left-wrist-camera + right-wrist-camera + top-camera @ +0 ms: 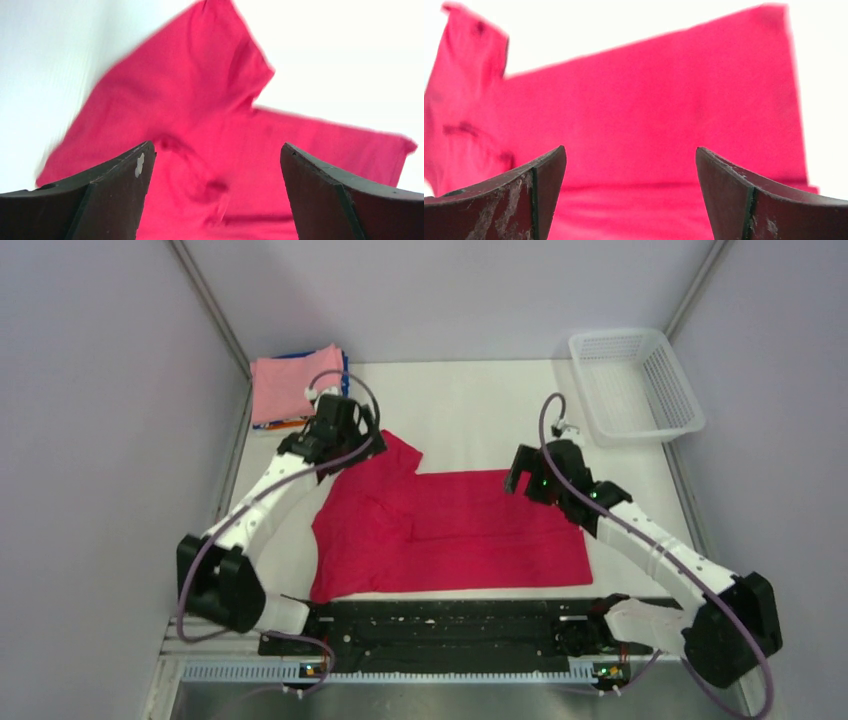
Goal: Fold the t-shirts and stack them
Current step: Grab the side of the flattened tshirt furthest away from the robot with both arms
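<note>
Bolted at the near edge, the left arm (262, 498) and right arm (655, 545) bend at low elbows out by the table's (470, 410) sides, then reach forward and inward. Just beyond their bases the red shirt (450, 530) lies flat, a wide rectangle with 1 sleeve sticking out at its far left corner. Over that sleeve hovers the left gripper (216, 150), jaws spread wide and holding nothing. Above the shirt's far edge, right of middle, hangs the right gripper (630, 152), jaws likewise wide apart and empty. Farther back, in the far left corner, a pink shirt (290, 385) tops a folded stack (345, 358) with blue and orange edges showing beneath. A white basket (640, 390) sits in the far right corner.
</note>
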Tool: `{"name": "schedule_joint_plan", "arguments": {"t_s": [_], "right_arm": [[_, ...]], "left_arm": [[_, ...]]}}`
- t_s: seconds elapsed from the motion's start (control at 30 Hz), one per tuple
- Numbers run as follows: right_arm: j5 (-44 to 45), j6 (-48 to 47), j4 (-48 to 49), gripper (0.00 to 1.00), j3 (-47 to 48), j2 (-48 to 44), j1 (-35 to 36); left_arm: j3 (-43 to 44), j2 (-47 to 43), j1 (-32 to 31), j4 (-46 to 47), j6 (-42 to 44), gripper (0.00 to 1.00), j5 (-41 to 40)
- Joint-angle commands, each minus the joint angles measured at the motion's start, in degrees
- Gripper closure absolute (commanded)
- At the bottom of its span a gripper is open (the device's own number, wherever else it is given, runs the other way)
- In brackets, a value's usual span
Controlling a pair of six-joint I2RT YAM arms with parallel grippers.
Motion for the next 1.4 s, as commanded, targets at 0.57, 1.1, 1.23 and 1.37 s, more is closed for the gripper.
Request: {"name": "schedule_joint_plan", "arguments": {"t_s": [0.57, 1.1, 1.23, 1.37], "right_arm": [[5.72, -5.51, 6.17, 0.01, 10.49, 22.18, -18.54], [13.37, -7.44, 7.16, 0.04, 16.82, 31.37, -20.45], [14.56, -8.52, 6.97, 0.12, 21.17, 36.14, -20.51], [14.83, -7.88, 8.23, 0.21, 23.25, 40.32, -20.49]], "left_arm": [[61.97, 62.05, 1.28, -15.15, 12.54, 0.32, -12.46], [56.38, 61.12, 1.18, -15.62, 10.19, 1.0, -8.36], [55.87, 58.16, 0.89, -16.29, 9.57, 1.0, -7.03], [50.47, 52.57, -0.09, -13.72, 9.67, 1.0, -6.73]]}}
